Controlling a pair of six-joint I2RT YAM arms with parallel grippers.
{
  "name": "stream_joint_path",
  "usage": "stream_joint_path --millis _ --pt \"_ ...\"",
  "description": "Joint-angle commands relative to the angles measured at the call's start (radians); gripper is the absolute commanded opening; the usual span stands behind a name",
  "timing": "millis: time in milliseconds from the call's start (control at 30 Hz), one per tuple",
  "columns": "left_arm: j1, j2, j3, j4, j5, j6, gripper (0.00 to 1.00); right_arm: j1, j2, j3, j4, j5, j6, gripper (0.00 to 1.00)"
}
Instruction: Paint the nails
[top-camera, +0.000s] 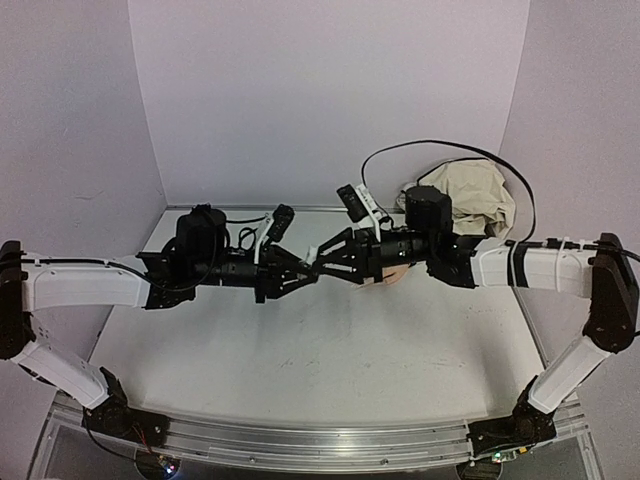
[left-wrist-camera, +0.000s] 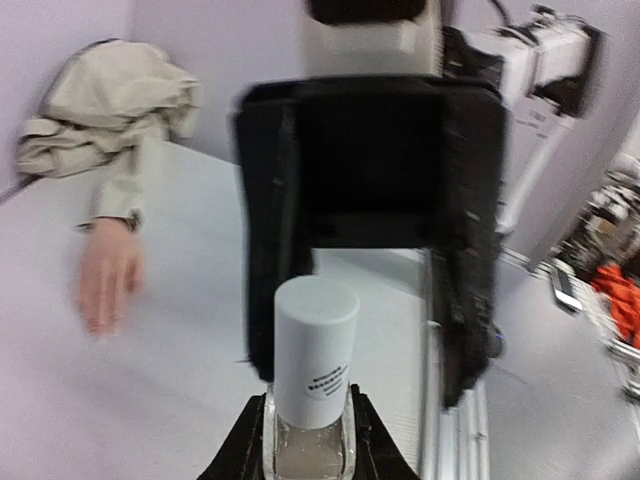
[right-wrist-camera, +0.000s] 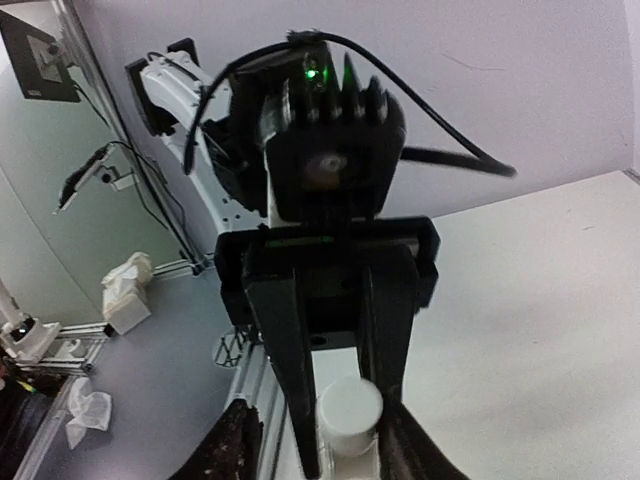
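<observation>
My left gripper (left-wrist-camera: 310, 445) is shut on a small clear glass bottle (left-wrist-camera: 310, 455) with a white cap (left-wrist-camera: 315, 345), held above the table. My right gripper (right-wrist-camera: 315, 435) faces it, jaws open on either side of the cap (right-wrist-camera: 350, 408) without closing on it. In the top view the two grippers (top-camera: 290, 268) (top-camera: 338, 255) meet at the middle. The peach mannequin hand (left-wrist-camera: 108, 280) lies flat on the table, with a dark wrist band and beige sleeve (left-wrist-camera: 110, 105). Its nails are too blurred to make out. In the top view the hand (top-camera: 393, 276) is mostly hidden under my right arm.
The crumpled beige sleeve cloth (top-camera: 470, 195) lies at the back right, with a black cable (top-camera: 440, 150) looping over it. Pale walls close the table at the back and sides. The aluminium rail (top-camera: 300, 445) runs along the near edge.
</observation>
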Motion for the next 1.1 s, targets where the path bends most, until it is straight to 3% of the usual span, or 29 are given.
stream_joint_path --millis 0,167,367,533,1067 --pt "0.01 -0.1 -0.041 0.005 -0.53 0.097 0.0 0.02 -0.036 0.006 -0.07 0.267 0.051 0.52" --pt "0.01 -0.113 -0.072 -0.008 -0.725 0.141 0.0 0.041 0.028 0.068 -0.093 0.448 0.206 0.64" --pt "0.008 -0.071 -0.066 -0.01 -0.827 0.182 0.0 0.11 0.113 0.186 -0.132 0.738 0.365 0.65" --pt "0.008 -0.066 -0.076 -0.01 -0.827 0.182 0.0 0.146 0.189 0.273 -0.147 0.875 0.449 0.6" --pt "0.008 -0.07 -0.099 -0.01 -0.811 0.116 0.0 0.22 0.312 0.425 -0.168 0.999 0.461 0.37"
